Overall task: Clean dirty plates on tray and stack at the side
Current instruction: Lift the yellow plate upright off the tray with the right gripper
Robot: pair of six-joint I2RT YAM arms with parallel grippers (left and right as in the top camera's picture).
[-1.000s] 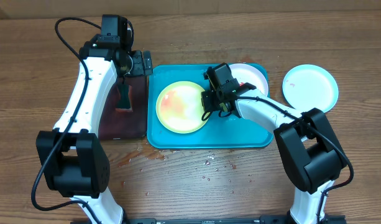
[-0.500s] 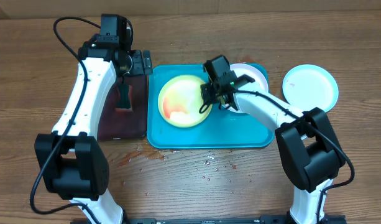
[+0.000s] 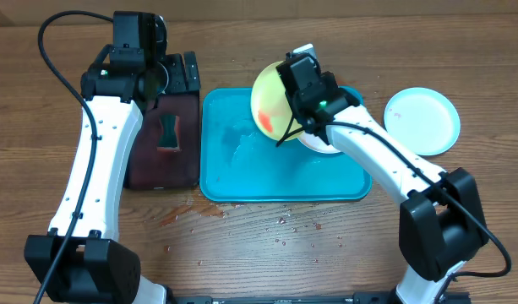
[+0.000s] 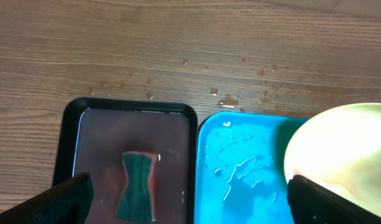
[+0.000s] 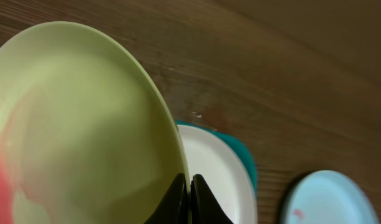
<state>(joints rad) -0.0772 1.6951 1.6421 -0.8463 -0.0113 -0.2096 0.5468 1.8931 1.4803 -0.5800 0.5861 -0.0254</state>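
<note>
The pale green plate [image 3: 272, 95] hangs tilted on edge above the far side of the turquoise tray [image 3: 267, 173], red sauce on its face. My right gripper [image 3: 293, 125] is shut on its rim; the right wrist view shows the fingertips [image 5: 179, 198] pinching the green plate [image 5: 84, 124]. The white plate [image 3: 319, 148] lies at the tray's far right corner, mostly under my right arm. The light blue plate [image 3: 422, 120] rests on the table right of the tray. My left gripper [image 3: 178, 76] hovers open and empty over the far end of the black tray [image 3: 140, 165].
A green-and-orange sponge [image 3: 169, 133] lies in the black tray, left of the turquoise tray. Water films the turquoise tray's floor [image 4: 240, 165]. Droplets [image 3: 280, 224] spot the wood in front of the tray.
My right gripper has lifted the green plate off the tray floor and tipped it on edge toward the far side. The left arm has risen.
</note>
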